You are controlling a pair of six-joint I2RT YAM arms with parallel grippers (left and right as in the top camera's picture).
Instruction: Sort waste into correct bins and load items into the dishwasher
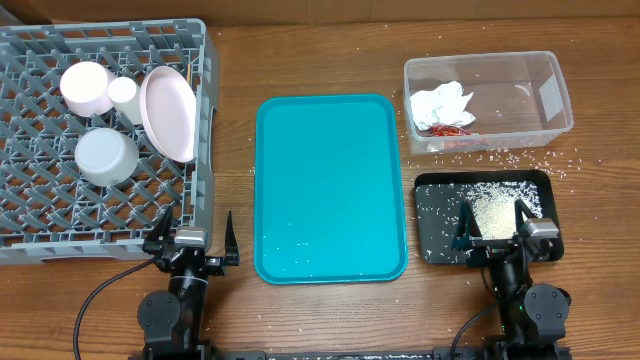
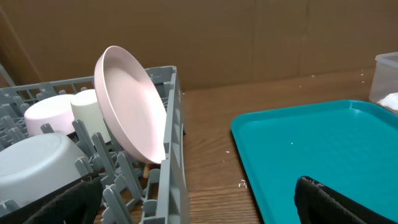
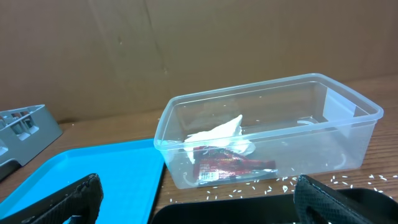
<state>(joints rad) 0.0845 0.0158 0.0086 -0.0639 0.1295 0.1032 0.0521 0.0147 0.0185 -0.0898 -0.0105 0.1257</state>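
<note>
The grey dishwasher rack at the left holds a pinkish-white bowl, a small white cup, a grey bowl and a pale plate standing on edge. The clear bin holds the crumpled napkin and red wrapper. A heap of rice lies in the black bin. My left gripper is open near the rack's front right corner. My right gripper is open over the black bin's front edge. Both grippers are empty.
A teal tray lies between the rack and the bins, with a few grains on it. Loose rice grains are scattered on the wooden table around both bins. A cardboard wall stands behind the table in the wrist views.
</note>
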